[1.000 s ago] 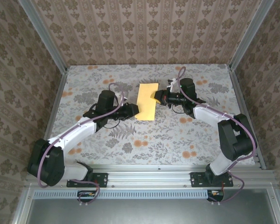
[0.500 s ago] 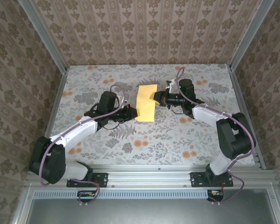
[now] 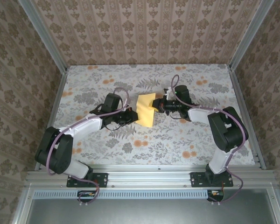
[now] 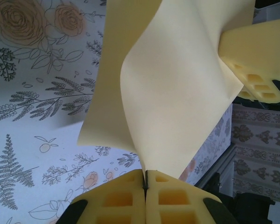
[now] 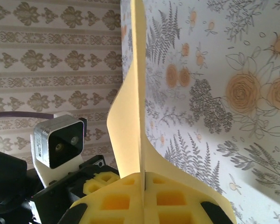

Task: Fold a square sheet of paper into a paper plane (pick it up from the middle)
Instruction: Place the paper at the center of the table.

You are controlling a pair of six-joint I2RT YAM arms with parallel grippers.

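Observation:
The square sheet of paper (image 3: 145,110) is yellow-orange and hangs bowed above the flowered cloth in the middle of the table, pinched from both sides. My left gripper (image 3: 134,115) is shut on its left edge. In the left wrist view the sheet (image 4: 177,93) rises curled out of the closed foam pads of that gripper (image 4: 145,173). My right gripper (image 3: 155,105) is shut on the right edge. Seen from the right wrist, the paper (image 5: 130,116) stands edge-on out of the right gripper (image 5: 143,176). The right gripper's foam fingers (image 4: 256,60) show behind the sheet.
The flowered tablecloth (image 3: 177,135) covers the table, with metal rails (image 3: 149,175) at the near edge and patterned walls round the other sides. The left wrist camera housing (image 5: 56,144) sits close in front of the right gripper.
Both grippers have come down lower over the table's middle. The left gripper has shut on the paper's edge. The sheet, already held up before, now buckles upward between them.

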